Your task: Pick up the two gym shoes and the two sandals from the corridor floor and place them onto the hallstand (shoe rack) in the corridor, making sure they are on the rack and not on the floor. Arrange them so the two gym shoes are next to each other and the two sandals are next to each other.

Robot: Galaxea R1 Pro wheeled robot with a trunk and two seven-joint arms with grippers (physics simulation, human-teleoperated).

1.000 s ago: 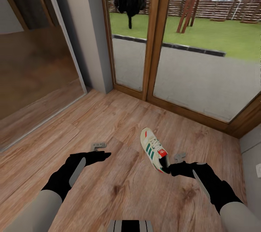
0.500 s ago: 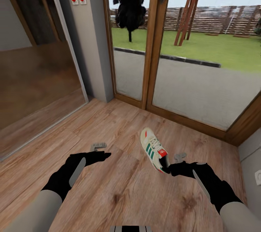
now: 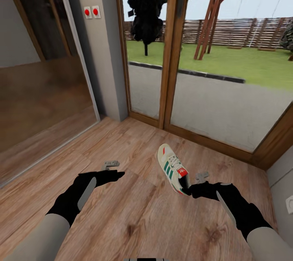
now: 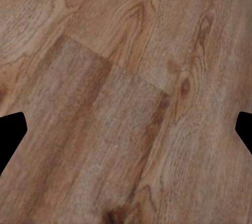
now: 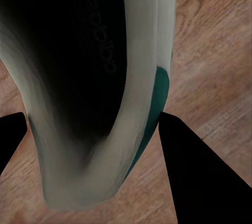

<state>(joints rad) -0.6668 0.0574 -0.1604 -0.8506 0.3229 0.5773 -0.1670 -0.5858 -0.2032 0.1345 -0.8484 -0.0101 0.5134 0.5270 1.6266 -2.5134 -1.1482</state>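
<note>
One gym shoe [image 3: 172,167], white with green stripes and a red-orange tongue patch, hangs over the wooden floor with its toe pointing away from me. My right gripper [image 3: 192,185] is shut on its heel. The right wrist view looks into the dark opening of the gym shoe [image 5: 105,77], whose pale heel wall sits between the black fingers [image 5: 194,177]. My left gripper [image 3: 116,170] is open and holds nothing, its black fingertips [image 4: 11,129] spread wide over bare floor planks. The other gym shoe, the sandals and the hallstand are out of view.
Tall glass doors in a wooden frame [image 3: 170,49] stand straight ahead, with a garden beyond. A grey wall pillar [image 3: 101,49] carries two red switches [image 3: 92,12]. A reflective sliding panel [image 3: 36,90] runs along the left, and a grey wall [image 3: 283,179] closes in at the right.
The whole picture has shifted: the camera has tilted upward, showing more of the doors and garden. Both arms and the held gym shoe keep the same places in the picture.
</note>
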